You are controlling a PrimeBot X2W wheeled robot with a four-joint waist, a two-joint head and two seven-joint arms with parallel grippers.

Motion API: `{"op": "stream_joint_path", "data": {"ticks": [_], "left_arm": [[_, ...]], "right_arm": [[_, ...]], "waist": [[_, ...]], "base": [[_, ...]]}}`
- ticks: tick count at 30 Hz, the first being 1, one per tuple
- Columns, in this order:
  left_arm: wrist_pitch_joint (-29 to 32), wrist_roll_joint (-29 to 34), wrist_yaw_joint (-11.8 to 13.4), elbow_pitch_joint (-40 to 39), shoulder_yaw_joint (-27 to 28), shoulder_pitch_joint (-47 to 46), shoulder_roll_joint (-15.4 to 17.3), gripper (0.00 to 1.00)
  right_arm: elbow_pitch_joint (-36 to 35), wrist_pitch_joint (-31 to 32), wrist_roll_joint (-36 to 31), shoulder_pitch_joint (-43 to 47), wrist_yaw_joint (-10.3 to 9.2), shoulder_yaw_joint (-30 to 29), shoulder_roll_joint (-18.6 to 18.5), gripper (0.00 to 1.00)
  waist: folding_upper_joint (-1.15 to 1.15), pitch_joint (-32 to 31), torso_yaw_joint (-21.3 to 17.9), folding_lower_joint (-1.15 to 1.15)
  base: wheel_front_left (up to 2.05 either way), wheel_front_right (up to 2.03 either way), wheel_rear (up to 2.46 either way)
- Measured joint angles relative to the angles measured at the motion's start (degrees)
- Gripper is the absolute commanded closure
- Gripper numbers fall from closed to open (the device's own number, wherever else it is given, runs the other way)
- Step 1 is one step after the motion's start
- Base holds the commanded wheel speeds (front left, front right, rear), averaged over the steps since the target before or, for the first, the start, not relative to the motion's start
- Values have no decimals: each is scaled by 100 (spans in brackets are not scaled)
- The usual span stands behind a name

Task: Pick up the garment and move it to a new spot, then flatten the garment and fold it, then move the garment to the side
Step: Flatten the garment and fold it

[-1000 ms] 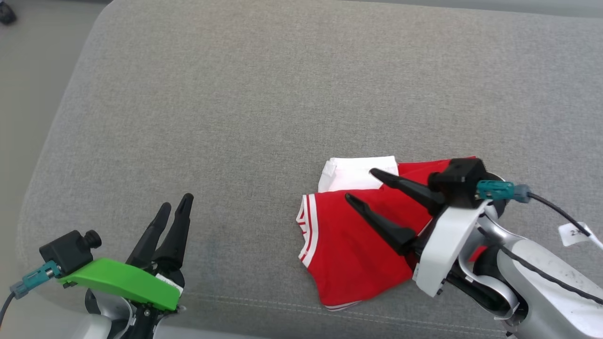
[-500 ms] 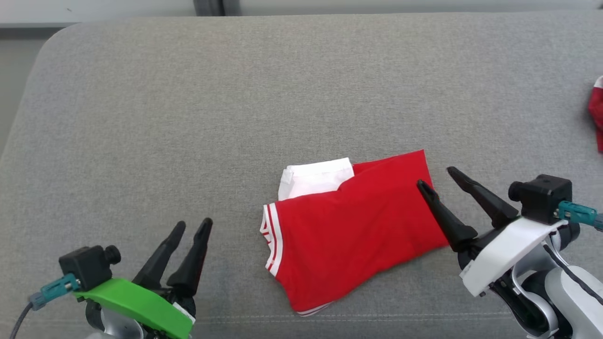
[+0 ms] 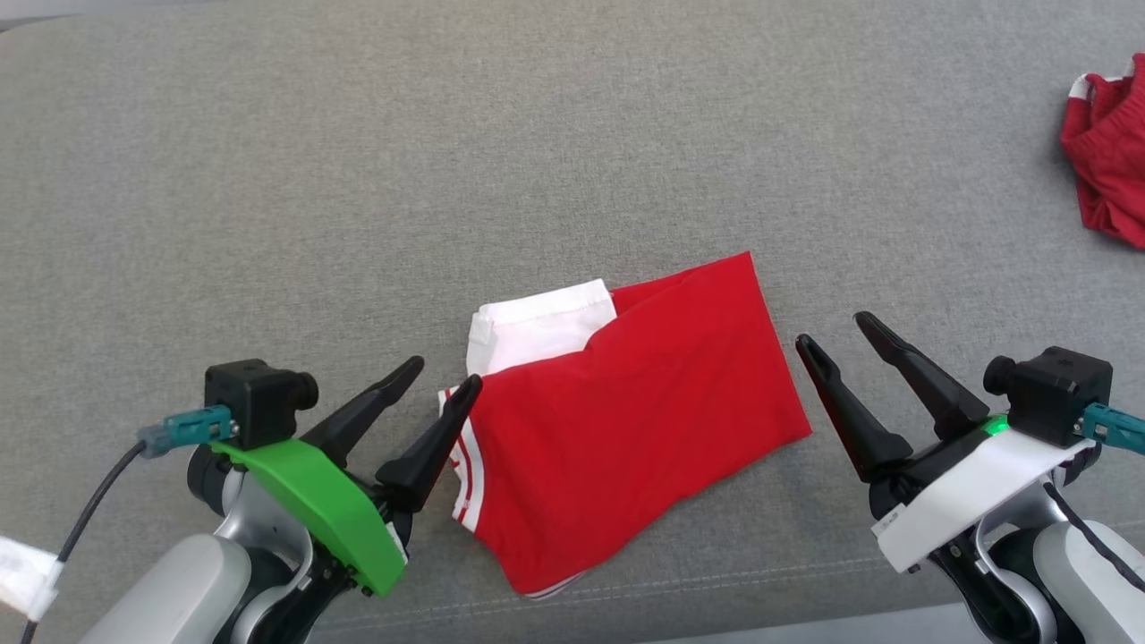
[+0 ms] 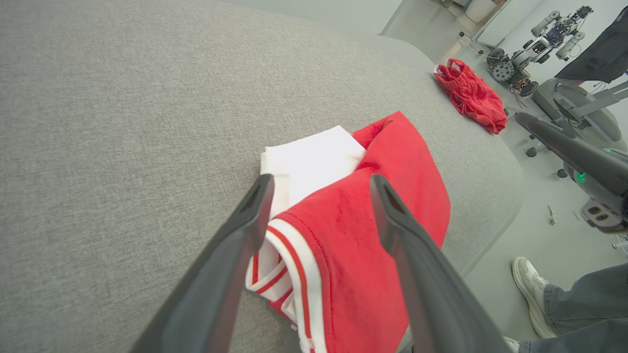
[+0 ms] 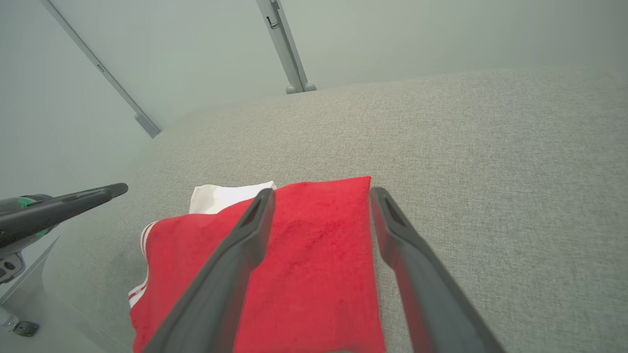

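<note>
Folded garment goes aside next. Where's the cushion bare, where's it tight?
Widest bare stretch: the cushion beyond and left of the folded garment. Also bare between it and the crumpled red garment at far right. Tight: the left gripper at its striped hem, the right gripper beside its right edge.

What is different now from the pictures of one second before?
The right gripper drew back off the garment to its right side; the left gripper came up to its striped edge. Nothing was gripped. Both grippers stayed open, the garment stayed folded on the grey cushion.
</note>
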Motion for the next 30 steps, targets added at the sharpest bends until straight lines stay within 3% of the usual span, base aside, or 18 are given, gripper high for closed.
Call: {"op": "stream_joint_path", "data": {"ticks": [14,19,30], "left_arm": [[883,-416,-237,867,-201,-661,-90,0],[1073,-568,-296,935,-271,-831,-280,0],[1410,-728,-414,1171,-502,-978,-303,0]], "right_arm": [[54,-337,7,12,0,-37,114,0],[132,-388,9,94,1,-49,120,0],[280,-514,18,118,2,-96,112,0]], "waist": [[0,440,-494,0],[0,486,-519,0],[0,407,-419,0]], "base": [[0,0,0],[0,0,0],[0,0,0]]}}
